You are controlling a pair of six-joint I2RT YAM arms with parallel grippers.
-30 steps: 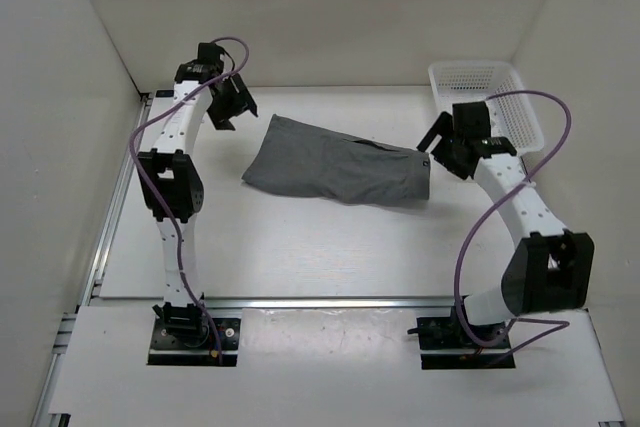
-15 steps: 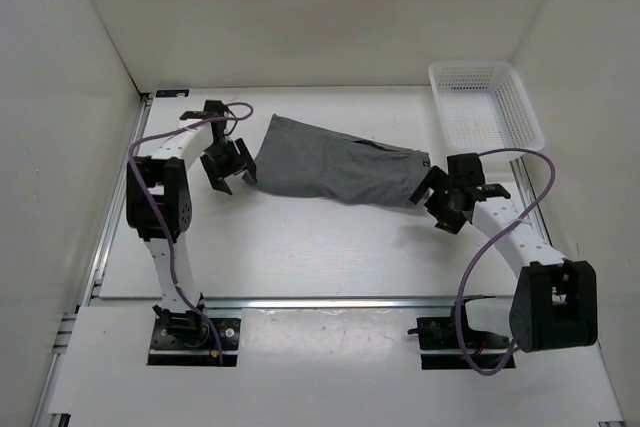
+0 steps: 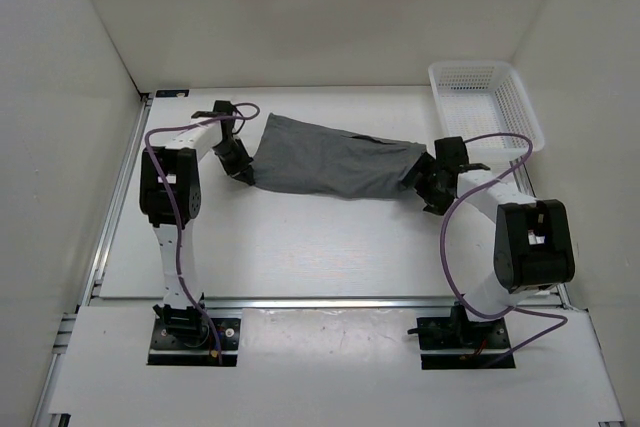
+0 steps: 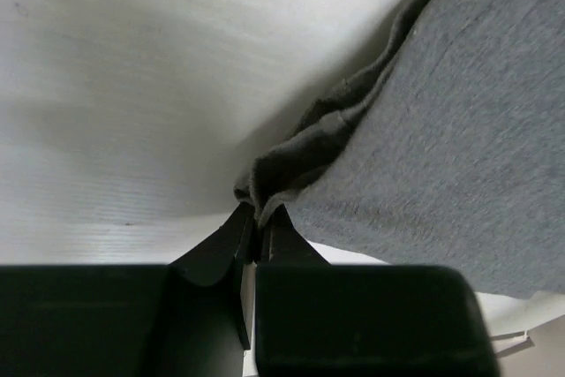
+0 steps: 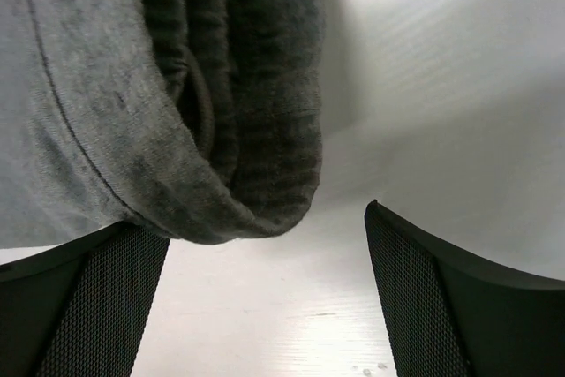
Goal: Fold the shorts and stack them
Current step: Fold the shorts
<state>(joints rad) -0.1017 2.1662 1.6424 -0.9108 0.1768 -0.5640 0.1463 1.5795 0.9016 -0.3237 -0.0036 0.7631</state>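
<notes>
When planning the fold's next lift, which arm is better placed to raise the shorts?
Left. The left gripper is shut on a corner of the shorts; the right gripper is open, only straddling their other end.

I'm seeing no readable text, labels, brands, numbers or signs anywhere in any of these three views.

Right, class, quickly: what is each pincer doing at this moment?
Left pincer: closed on a bunched edge of the shorts.
Right pincer: open around the waistband end, not gripping.
</notes>
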